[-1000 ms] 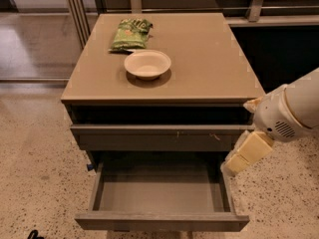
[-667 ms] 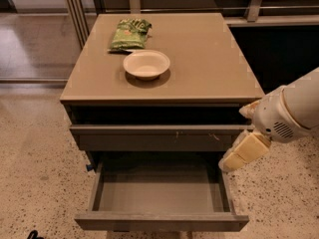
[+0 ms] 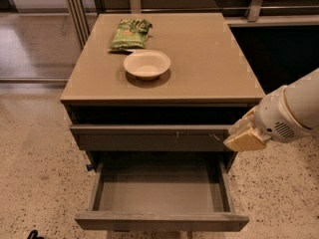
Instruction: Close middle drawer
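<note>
Camera view, middle drawer [image 3: 159,195] pulled out, gripper [image 3: 244,139] by scratched drawer's [image 3: 149,136] right end, whether closed unclear.

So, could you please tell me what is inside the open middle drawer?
Only its bare grey floor shows in the middle drawer; its rear strip is hidden beneath the drawer above. The gripper hangs beside the scratched drawer's right end.

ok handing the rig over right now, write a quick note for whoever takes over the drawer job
Middle drawer: pulled far out, empty.
Claw: at the right edge of the cabinet, level with the scratched drawer, above the open one's right side.
Done: nothing visible; not closed.
Left: bring the claw to its front and push it fully in.
Bowl and green bag sit on top, not involved.
</note>
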You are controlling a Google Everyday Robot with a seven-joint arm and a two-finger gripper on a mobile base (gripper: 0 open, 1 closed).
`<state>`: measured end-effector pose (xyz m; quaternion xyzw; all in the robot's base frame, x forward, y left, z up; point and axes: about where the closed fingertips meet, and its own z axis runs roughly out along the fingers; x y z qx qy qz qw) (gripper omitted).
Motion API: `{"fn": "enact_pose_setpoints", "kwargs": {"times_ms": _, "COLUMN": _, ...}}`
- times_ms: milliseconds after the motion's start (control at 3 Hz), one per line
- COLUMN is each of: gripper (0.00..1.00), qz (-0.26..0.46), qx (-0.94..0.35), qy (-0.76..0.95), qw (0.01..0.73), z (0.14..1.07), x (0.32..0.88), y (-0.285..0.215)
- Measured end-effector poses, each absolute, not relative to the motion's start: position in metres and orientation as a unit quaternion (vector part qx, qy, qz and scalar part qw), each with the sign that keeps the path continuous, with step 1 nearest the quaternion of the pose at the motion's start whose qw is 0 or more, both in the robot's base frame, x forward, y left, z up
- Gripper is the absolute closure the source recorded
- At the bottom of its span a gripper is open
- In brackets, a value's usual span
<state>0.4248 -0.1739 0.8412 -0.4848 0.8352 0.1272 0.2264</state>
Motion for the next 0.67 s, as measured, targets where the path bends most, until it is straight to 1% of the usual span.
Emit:
{"fn": "enact_pose_setpoints", "kwargs": {"times_ms": 333, "gripper": 0.86, "qz": 0.127, "qx": -0.485, "qy": 0.835, "qw": 0.226, "z": 0.8412, "x": 0.4248, "y": -0.1739}}
{"fn": "enact_pose_setpoints", "kwargs": {"times_ms": 667, "gripper": 1.0, "qz": 0.129, "qx": -0.494, "qy": 0.827, "qw": 0.234, "z": 0.8398, "x": 0.4251, "y": -0.1653}}
